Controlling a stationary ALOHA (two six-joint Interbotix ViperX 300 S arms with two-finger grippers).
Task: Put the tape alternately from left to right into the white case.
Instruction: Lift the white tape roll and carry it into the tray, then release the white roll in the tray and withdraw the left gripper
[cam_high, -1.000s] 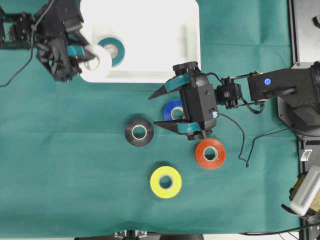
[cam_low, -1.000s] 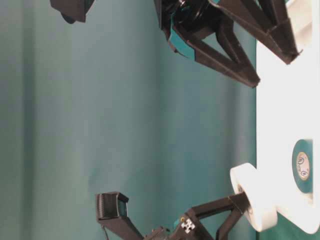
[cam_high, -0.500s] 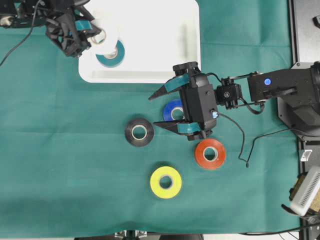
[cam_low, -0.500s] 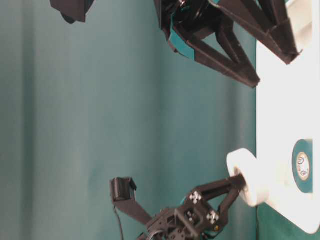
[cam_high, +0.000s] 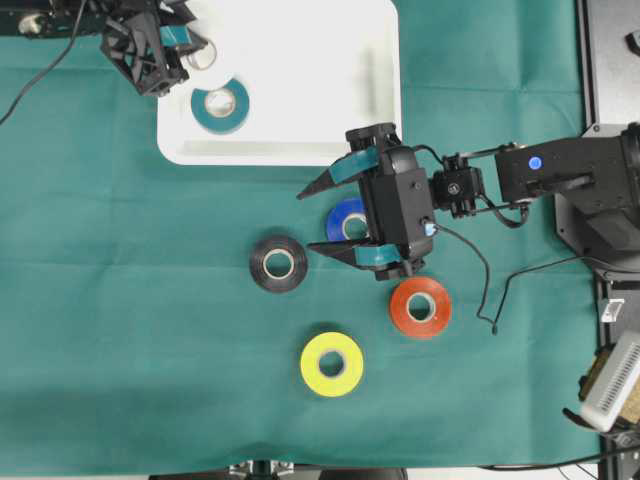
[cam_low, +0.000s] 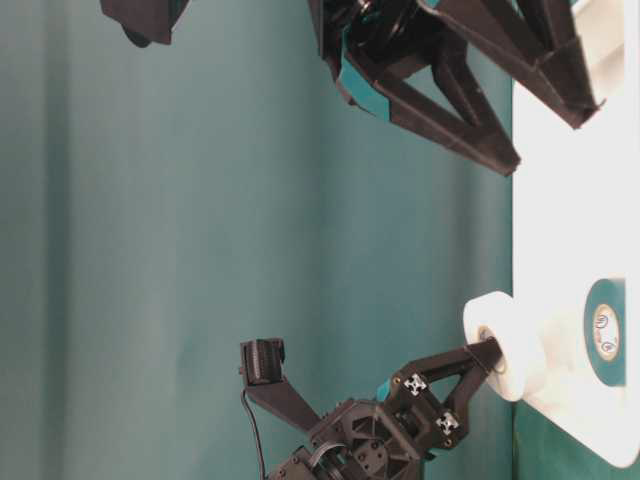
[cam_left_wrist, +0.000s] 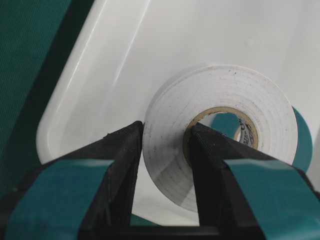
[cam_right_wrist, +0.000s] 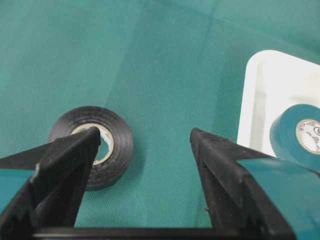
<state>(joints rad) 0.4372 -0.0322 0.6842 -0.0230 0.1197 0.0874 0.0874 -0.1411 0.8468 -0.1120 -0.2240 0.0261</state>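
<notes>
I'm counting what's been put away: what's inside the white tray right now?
A teal tape roll lies flat in the white tray. The left claw holds a white roll above the tray's corner; the floor beneath it is hidden.

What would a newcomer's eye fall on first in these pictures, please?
Probably the left gripper pinching a white ring-shaped roll of tape over the large shallow white plastic case, where a teal roll already lies. Next, the right gripper hanging open over the green cloth near the blue and black rolls.
</notes>
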